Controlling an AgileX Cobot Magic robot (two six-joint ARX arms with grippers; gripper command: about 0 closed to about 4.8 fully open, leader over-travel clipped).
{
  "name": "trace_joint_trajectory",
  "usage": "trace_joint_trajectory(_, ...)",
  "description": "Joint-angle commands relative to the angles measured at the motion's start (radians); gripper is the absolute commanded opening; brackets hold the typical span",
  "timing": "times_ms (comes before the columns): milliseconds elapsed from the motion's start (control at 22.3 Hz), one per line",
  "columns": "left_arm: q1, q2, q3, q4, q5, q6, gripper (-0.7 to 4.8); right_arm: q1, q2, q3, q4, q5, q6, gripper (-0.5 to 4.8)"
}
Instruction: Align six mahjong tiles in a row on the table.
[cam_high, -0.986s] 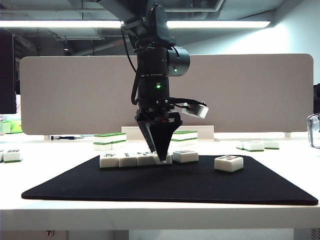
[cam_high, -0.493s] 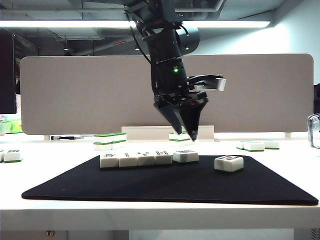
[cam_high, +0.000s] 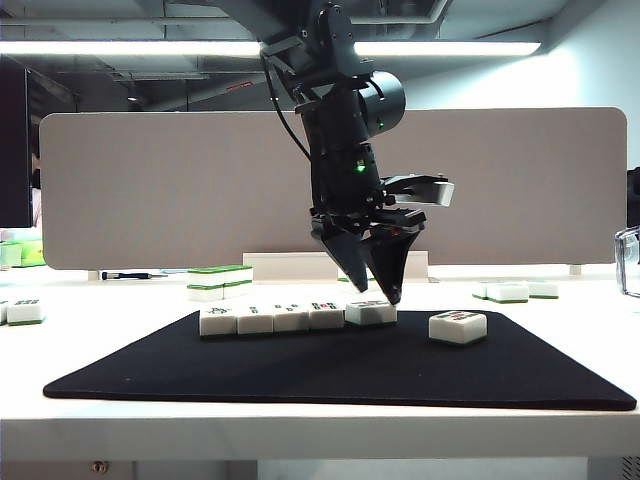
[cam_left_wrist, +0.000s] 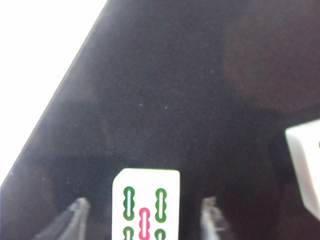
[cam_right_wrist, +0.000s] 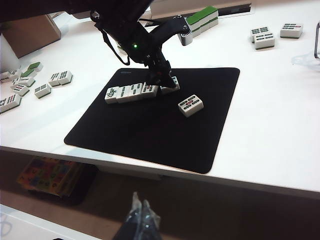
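Observation:
Four mahjong tiles (cam_high: 272, 318) lie touching in a row on the black mat (cam_high: 340, 370). A fifth tile (cam_high: 371, 312) sits just right of the row, slightly askew. A sixth tile (cam_high: 457, 326) lies apart, farther right. My left gripper (cam_high: 378, 288) hangs open just above the fifth tile. In the left wrist view that tile (cam_left_wrist: 146, 200) shows green and red bamboo marks, with the left gripper (cam_left_wrist: 145, 218) straddling it and a gap at each fingertip (cam_left_wrist: 76, 216). My right gripper (cam_right_wrist: 140, 214) is shut, held well above the height of the table top.
Spare tiles lie off the mat: a green-topped stack (cam_high: 220, 279) behind it, a few at the right (cam_high: 510, 291) and several at the left (cam_high: 25, 311). A grey divider panel (cam_high: 150, 190) lines the table's back. A clear object (cam_high: 628, 260) stands at the right edge.
The left gripper lifted off the right end of the four-tile row, swung right and tilted, then sank to just above the fifth tile. The tiles and the right arm stayed put.

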Motion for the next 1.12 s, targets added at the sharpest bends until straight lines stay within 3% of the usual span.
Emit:
trace_joint_trajectory(45, 0.004, 0.0, 0.002, 0.003, 0.0, -0.098, 2.95, 0.0, -0.012, 0.003, 0.017, 0.002, -0.003, -0.01)
trace_joint_trajectory(403, 0.009, 0.009, 0.002, -0.027, 0.0, -0.105, 2.94, 0.0, -0.012, 0.003, 0.017, 0.001, -0.003, -0.01)
trace_joint_trajectory(583, 0.015, 0.011, 0.002, -0.039, 0.002, -0.134, 2.09, 0.0, -0.012, 0.003, 0.017, 0.001, -0.003, -0.01)
trace_joint_trajectory(762, 0.016, 0.011, 0.002, -0.065, 0.004, -0.27, 2.1, 0.0, -0.012, 0.003, 0.017, 0.001, -0.003, -0.01)
trace_joint_trajectory(941, 0.015, 0.01, 0.002, -0.087, 0.018, -0.467, 2.1, 0.0, -0.012, 0.003, 0.017, 0.001, -0.003, -0.01)
trace_joint_trajectory(1031, 0.015, 0.01, 0.002, -0.069, 0.082, -0.574, 2.1, 0.0, -0.012, 0.003, 0.017, 0.001, -0.003, -0.01)
trace_joint_trajectory(1121, 0.014, 0.01, 0.003, -0.062, 0.14, -0.606, 2.1, 0.0, -0.012, 0.003, 0.017, 0.002, -0.003, -0.01)
